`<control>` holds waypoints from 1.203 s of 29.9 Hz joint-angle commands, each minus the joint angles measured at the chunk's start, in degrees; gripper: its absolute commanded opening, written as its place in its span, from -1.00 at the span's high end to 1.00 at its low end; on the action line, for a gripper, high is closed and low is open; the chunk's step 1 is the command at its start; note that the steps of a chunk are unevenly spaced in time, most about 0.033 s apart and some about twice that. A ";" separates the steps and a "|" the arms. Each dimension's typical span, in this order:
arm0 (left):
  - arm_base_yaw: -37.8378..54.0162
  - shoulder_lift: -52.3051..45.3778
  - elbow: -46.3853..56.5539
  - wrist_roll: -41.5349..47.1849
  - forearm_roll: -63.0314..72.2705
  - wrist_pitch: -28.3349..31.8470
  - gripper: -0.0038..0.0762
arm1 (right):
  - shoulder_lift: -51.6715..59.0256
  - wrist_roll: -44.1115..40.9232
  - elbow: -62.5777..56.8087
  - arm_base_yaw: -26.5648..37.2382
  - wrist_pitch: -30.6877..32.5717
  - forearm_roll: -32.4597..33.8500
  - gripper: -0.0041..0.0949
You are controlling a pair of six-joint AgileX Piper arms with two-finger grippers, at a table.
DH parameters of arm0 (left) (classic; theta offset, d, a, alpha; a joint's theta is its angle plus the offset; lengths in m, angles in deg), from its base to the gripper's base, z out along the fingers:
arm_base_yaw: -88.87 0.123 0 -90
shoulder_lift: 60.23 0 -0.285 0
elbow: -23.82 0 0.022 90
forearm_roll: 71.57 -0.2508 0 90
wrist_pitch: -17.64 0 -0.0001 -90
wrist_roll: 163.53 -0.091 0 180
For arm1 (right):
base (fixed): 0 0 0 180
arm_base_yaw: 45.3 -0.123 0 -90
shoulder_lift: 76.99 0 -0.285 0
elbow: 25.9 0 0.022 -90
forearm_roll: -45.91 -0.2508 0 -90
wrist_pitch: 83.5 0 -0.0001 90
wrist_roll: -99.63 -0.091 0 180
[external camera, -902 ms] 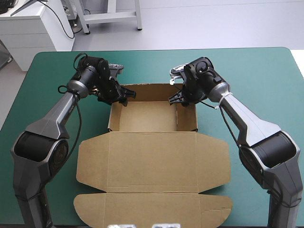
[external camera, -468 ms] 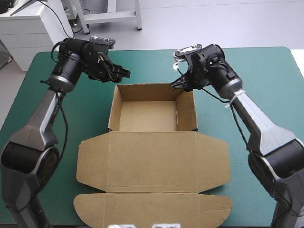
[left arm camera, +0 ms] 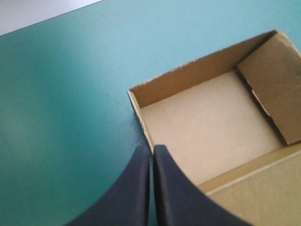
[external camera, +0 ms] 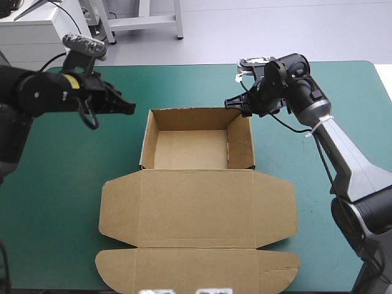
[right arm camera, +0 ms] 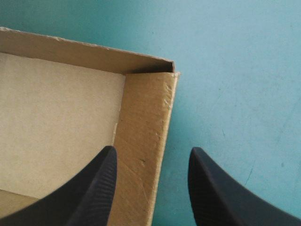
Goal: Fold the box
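Box [external camera: 191,150] as open tray, left end effector [external camera: 128,108] closed, right end effector [external camera: 231,103] parted

Left hand [left arm camera: 151,148] tight together, right hand [right arm camera: 153,150] spread apart, both aloft.

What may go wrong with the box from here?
The open right claw hangs over the right wall of the box; a careless descent may bend or untuck it.
The left claw is shut and clear of the box, so nothing steadies it; a push may slide it on the teal-green cover.
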 commanded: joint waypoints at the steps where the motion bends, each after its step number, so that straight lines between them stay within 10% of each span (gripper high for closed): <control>1: -0.31 -8.88 8.34 -0.09 -1.68 1.78 0.92 | 2.85 0.17 -2.33 1.69 -0.10 -2.15 0.02; 10: -0.31 -26.94 42.69 2.85 0.83 18.91 0.92 | 0.35 1.11 -7.42 1.69 -0.46 -7.66 0.02; 24: -0.31 -51.87 72.89 2.62 4.79 24.24 0.92 | -4.30 4.33 -7.42 1.69 -0.69 -7.13 0.05; 31: -0.31 -57.08 73.13 2.62 4.02 23.00 0.92 | -5.51 4.72 -7.42 1.69 -1.51 -7.37 0.96; 36: -0.31 -57.23 73.13 2.62 4.02 21.73 0.92 | -5.39 5.02 -6.32 1.69 -1.20 -5.66 0.96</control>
